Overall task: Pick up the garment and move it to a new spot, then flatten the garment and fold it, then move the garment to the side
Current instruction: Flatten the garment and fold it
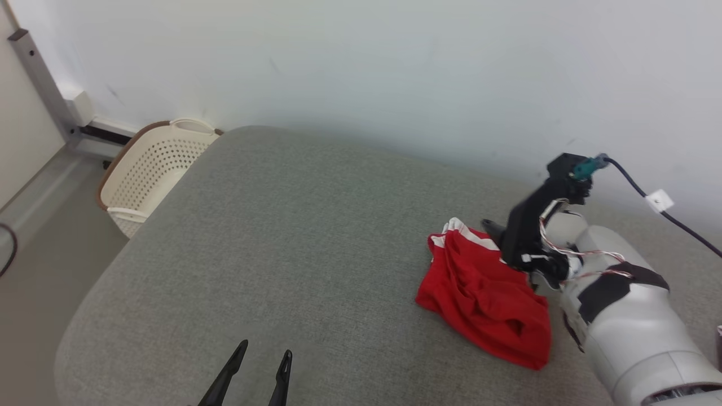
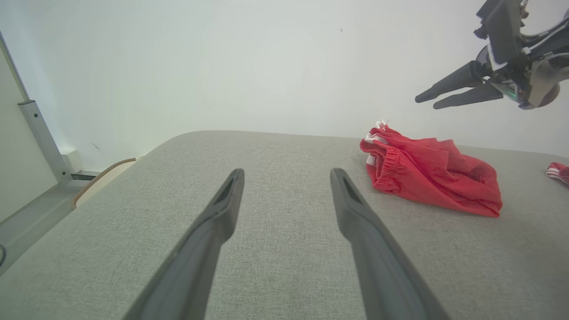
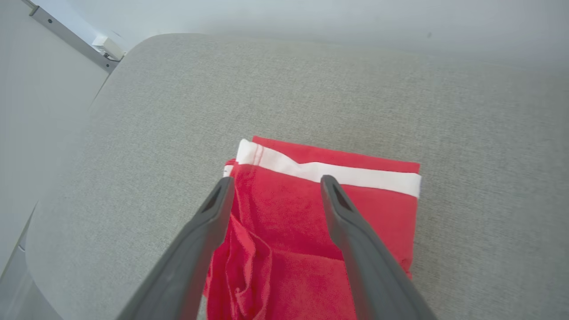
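The garment [image 1: 485, 293] is a pair of red shorts with a white stripe, lying crumpled on the right part of the grey cushioned surface [image 1: 310, 237]. In the right wrist view my right gripper [image 3: 278, 178] stands open just above the garment [image 3: 311, 213], with nothing between its fingers. The left wrist view shows that gripper [image 2: 426, 103] hovering clear above the garment [image 2: 431, 178], apart from it. My left gripper [image 1: 265, 348] is open and empty near the front edge, well left of the garment; its fingers [image 2: 222, 209] point across bare fabric.
A cream perforated laundry basket [image 1: 149, 169] stands on the floor off the surface's far left corner. A white wall runs close behind. A dark cable [image 1: 660, 208] trails from my right wrist. A small red and white cloth [image 2: 558, 171] lies at the right edge.
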`<state>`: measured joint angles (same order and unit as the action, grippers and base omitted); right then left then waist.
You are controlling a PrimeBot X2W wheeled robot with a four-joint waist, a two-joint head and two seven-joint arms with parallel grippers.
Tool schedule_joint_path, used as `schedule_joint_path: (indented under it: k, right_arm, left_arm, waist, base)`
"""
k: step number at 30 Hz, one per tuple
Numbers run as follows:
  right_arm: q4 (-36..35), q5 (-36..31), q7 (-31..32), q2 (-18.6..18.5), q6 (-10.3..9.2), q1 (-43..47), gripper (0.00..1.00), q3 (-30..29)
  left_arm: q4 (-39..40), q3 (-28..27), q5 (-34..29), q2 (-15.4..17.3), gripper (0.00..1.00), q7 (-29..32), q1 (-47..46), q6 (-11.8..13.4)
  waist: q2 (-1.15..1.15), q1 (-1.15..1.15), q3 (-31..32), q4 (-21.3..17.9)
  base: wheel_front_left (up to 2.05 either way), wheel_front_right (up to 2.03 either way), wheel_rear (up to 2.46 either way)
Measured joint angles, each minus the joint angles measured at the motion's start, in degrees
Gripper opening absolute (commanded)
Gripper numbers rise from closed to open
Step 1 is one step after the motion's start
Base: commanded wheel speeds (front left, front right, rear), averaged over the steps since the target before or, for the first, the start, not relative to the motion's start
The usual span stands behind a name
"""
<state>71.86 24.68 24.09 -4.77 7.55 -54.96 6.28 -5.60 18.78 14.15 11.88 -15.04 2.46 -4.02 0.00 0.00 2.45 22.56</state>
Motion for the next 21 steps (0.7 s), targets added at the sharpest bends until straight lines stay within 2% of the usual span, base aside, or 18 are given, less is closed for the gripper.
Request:
schedule_joint_path:
  k: [1, 2, 3, 4, 5, 9, 15, 19, 21]
  right_arm:
    - [0.26, -0.83, -0.88, -0.74, 0.0, 0.44, 1.0, 0.03]
    - [0.54, -1.55, -1.74, -1.26, 0.0, 1.21, 0.9, 0.02]
    - [0.85, -2.33, -2.7, -1.59, 0.0, 2.14, 0.43, -0.08]
    - [1.12, -3.27, -3.91, -1.85, 0.0, 3.12, 0.24, -0.13]
    - [1.29, -4.43, -5.31, -2.09, 0.0, 4.06, 0.0, -0.08]
    - [1.74, -8.66, -8.86, -2.79, 0.0, 7.45, 0.0, -0.38]
    - [1.99, -9.57, -10.76, 1.44, 0.0, 9.55, 0.0, -3.58]
    - [2.0, -10.17, -10.99, 1.83, 0.0, 10.11, 0.0, -3.08]
    - [0.99, -7.98, -9.96, 1.74, -0.01, 10.95, 0.0, 0.78]
  left_arm:
    - [0.1, 0.01, 0.0, -0.01, 1.0, -0.01, 0.01, 0.0]
    - [0.24, 0.07, 0.0, -0.03, 1.0, 0.0, 0.02, 0.0]
    - [0.32, 0.1, 0.0, -0.05, 1.0, -0.01, 0.02, 0.0]
    - [0.36, 0.14, 0.0, -0.1, 1.0, -0.01, 0.01, 0.0]
    - [0.38, 0.22, 0.0, -0.15, 1.0, -0.01, 0.01, -0.01]
    - [0.4, 0.71, -0.01, -0.54, 1.0, -0.01, -0.15, -0.09]
    - [0.32, 0.44, 0.0, -0.62, 1.0, -0.01, -0.16, -0.29]
    - [0.03, 0.51, -0.01, -0.71, 1.0, -0.01, -0.24, -0.52]
    - [-0.27, 0.68, -0.01, -0.77, 1.0, -0.01, -0.43, -0.59]
  waist:
    - [0.0, 0.0, 0.11, -0.39]
    - [0.0, 0.0, 0.19, -0.77]
    - [0.0, 0.0, 0.25, -1.1]
    - [0.0, 0.0, 0.27, -1.38]
    - [0.0, 0.0, 0.24, -1.58]
    - [0.0, 0.0, -0.32, -1.51]
    - [0.0, 0.0, -1.17, -0.7]
    - [0.0, 0.0, -1.22, -0.13]
    - [0.0, 0.0, -1.12, 0.35]
  base:
    - [0.0, 0.0, 0.0]
    - [0.0, 0.0, 0.0]
    - [0.0, 0.0, 0.0]
    - [0.0, 0.0, 0.0]
    - [0.0, 0.0, 0.0]
    - [0.0, 0.0, 0.0]
    - [0.0, 0.0, 0.0]
    - [0.0, 0.0, 0.0]
    - [0.0, 0.0, 0.0]
